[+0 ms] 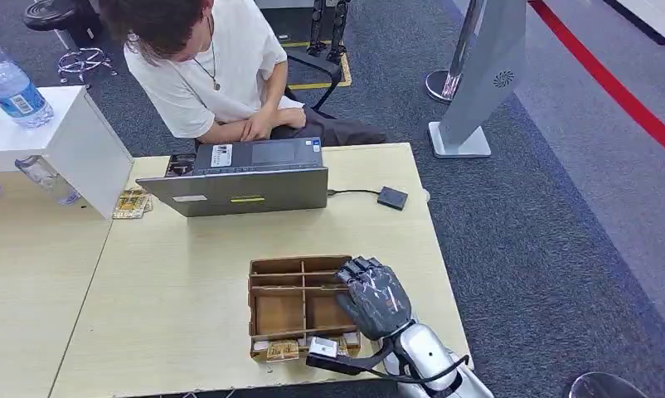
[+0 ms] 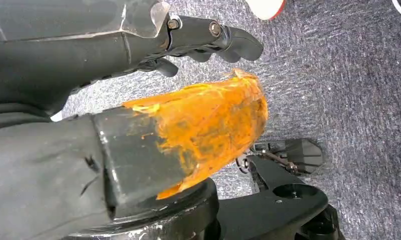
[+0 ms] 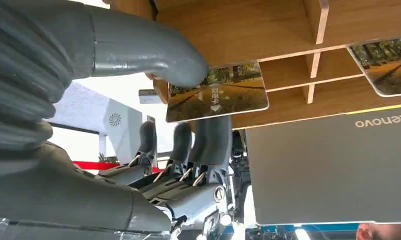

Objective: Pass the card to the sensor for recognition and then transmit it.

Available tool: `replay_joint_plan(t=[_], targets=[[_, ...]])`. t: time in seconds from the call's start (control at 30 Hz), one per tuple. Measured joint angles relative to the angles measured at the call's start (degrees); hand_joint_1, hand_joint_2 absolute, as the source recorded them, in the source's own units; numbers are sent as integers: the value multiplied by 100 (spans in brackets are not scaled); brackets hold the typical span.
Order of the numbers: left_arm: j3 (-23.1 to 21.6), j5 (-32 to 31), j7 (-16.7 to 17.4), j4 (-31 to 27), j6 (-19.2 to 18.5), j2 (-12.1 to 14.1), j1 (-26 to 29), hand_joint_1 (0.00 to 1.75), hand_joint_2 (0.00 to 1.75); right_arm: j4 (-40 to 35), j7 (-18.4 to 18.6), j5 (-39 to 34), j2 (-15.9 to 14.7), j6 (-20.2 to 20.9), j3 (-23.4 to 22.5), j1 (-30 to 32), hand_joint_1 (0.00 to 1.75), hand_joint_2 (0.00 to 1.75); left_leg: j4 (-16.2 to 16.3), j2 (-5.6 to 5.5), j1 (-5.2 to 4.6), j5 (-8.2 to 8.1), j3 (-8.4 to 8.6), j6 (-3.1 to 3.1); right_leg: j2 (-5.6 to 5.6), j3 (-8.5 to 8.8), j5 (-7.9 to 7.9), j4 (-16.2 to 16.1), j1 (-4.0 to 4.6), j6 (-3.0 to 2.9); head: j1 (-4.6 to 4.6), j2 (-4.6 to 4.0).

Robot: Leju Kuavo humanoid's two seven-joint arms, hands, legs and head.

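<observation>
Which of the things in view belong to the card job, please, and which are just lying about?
Job:
- scenic printed card, standing in the divided box
- brown wooden divided box
- small black square sensor on a cable

Lying about:
- grey laptop
- clear plastic water bottle
- white box

Laptop (image 1: 246,178) behind divided box (image 1: 296,303); sensor (image 1: 392,197) right of laptop.

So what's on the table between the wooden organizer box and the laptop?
Nothing: in the head view the stretch of table between the wooden organizer box and the laptop is bare.
</observation>
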Motion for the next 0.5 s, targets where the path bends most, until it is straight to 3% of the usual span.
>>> replay_joint_plan(t=[0.07, 0.27, 0.4, 0.5], targets=[[0, 0, 0, 0, 0, 0, 0, 0, 0, 0, 0, 0, 0, 0, 0, 0, 133, 175, 0, 0, 0, 0, 0, 0, 0, 0, 0, 0, 0, 0, 0, 0], [4, -11, 0, 0, -2, 0, 0, 0, 0, -4, 24, 11, 0, -2, 0, 0, 173, 175, 0, 0, 0, 0, 0, 0, 0, 0, 0, 0, 0, 0, 0, 0], [35, 24, 48, 0, -236, 11, 1, 0, 0, -101, 26, 72, 0, -144, -2, 17, 175, 175, 0, 0, 0, 0, 0, 0, 0, 0, 0, 0, 0, 0, 0, 0], [103, 101, 133, 0, -534, 53, 6, 0, 0, -282, -173, 133, 0, -181, -61, 75, 175, 175, 0, 0, 0, 0, 0, 0, 0, -1, 0, 0, 0, 0, 2, 0]])
